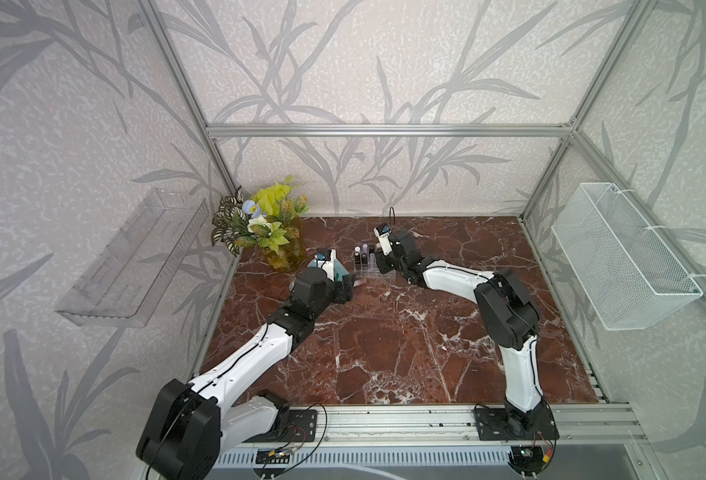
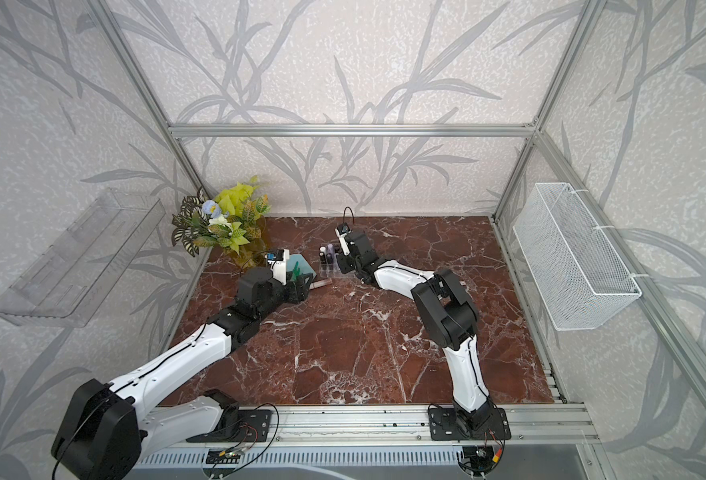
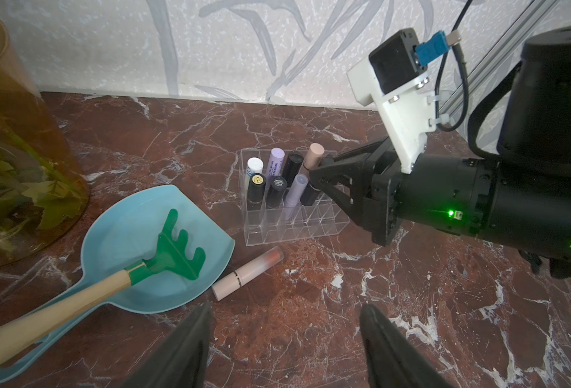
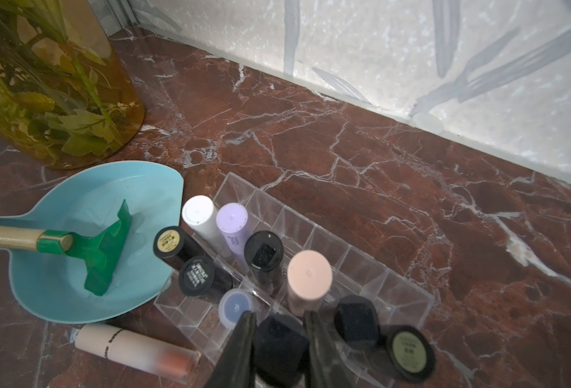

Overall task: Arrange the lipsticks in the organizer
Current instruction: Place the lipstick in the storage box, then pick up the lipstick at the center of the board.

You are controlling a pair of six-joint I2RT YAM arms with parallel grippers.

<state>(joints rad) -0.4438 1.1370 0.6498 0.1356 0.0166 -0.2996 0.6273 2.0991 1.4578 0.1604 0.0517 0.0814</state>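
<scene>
**Right claw seats a black tube, one pale tube left on the counter**

The right claw [image 4: 279,315] is pinching a black tube [image 4: 279,339] by its cap end, upright, over the near row of the organizer [image 4: 408,292]. Seven other lipsticks [image 3: 279,174] stand in its cells in two rows: white, lilac, black and pink behind, two black and a bluish lilac one in front. Two more dark caps show just beside the held tube; whether they sit in cells I cannot tell.

The left claw [image 3: 286,306] hangs spread and empty above the counter [image 3: 344,336], near a pale pink tube [image 3: 244,273] that lies on its side between the organizer and the blue scoop [image 3: 126,228] holding the green rake [image 3: 176,248].

These tubes look light, stiff and glossy, so a round one will likely roll or squirt out under an off-centre squeeze. The lying tube is best taken across its width at the middle, then stood up. Its clear end looks thinner and is best left alone. The acrylic organizer also seems light; a tube catching a divider could push it along, so the drop should be straight down
</scene>
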